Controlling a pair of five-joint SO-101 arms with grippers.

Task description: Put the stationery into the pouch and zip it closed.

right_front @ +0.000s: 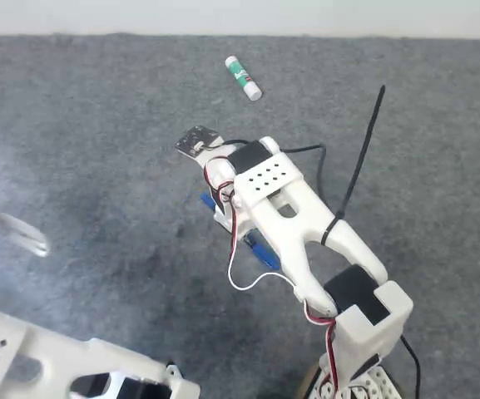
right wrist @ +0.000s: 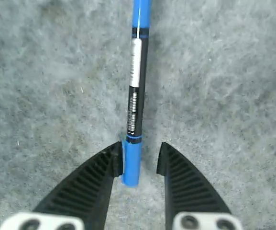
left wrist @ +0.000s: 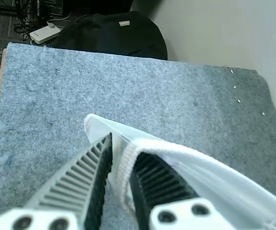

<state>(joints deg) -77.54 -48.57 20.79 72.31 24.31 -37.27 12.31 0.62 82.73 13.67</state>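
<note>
High camera looks down over the table from above. My left wrist camera, close behind my left gripper and the pouch, faces across the table toward a wall. My right wrist camera looks straight down, close over my right gripper; its pen also shows from above.

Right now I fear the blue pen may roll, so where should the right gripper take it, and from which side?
From above, jaws across the barrel. The blue pen lies flat on the mat; the open right gripper straddles only its blue end, so the black middle would likely balance better.
</note>
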